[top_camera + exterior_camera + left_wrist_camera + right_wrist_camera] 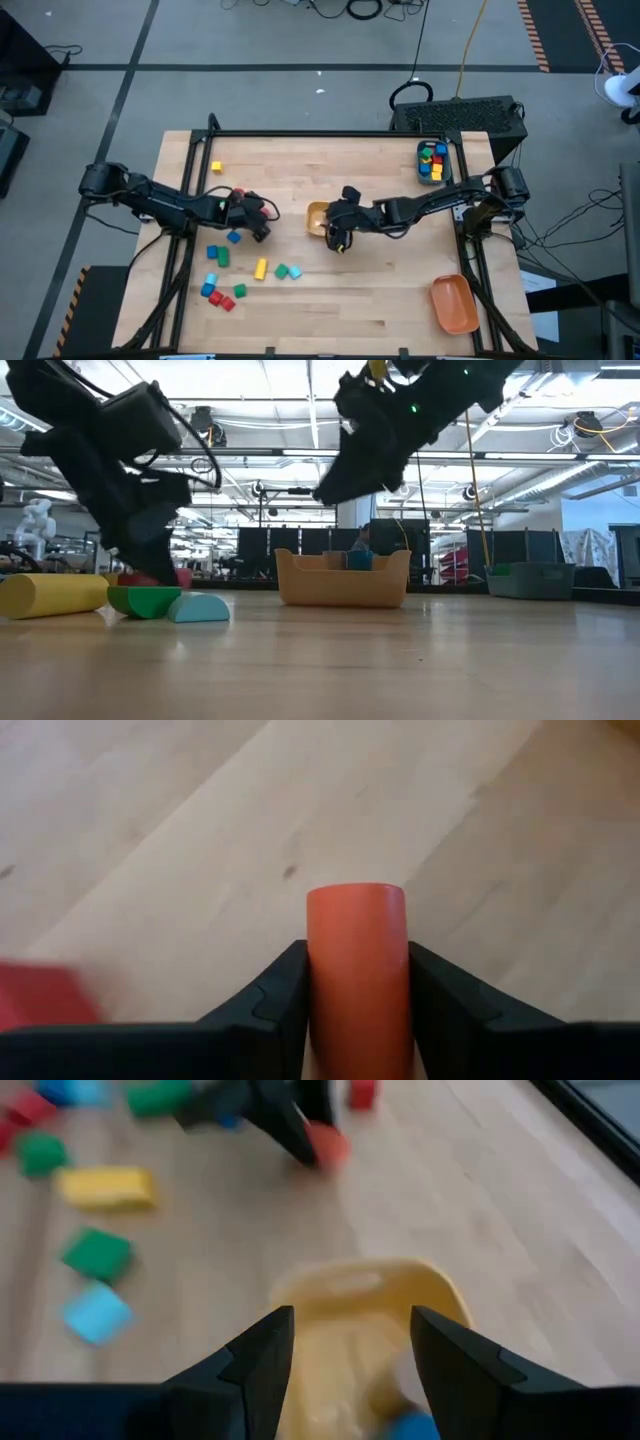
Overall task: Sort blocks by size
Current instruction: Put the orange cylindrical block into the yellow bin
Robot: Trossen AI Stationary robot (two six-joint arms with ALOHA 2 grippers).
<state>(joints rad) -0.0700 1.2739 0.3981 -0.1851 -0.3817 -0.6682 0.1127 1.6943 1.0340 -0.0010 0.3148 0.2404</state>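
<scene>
The left end effector (358, 1010) has its 2 fingers pressed against the sides of a red cylinder (357, 970), whose long axis runs forward along the fingers and sticks out past their tips. In the high view this end effector (258, 218) sits over the left-centre of the worktop (380, 310), just beyond the loose blocks (240, 275) scattered on the near-left side.

The right end effector (345, 1350) holds nothing; its fingers stand apart, hovering above the yellow bin (360, 1310) at mid-worktop. That bin (317, 219) lies to the right of the held cylinder, only a short way off, so I judge the left arm is the one placed to carry it there. The right arm hangs directly over the bin and could get in the way.

A teal bin (433, 162) with blocks stands far right; an orange bin (454, 303) near right.
</scene>
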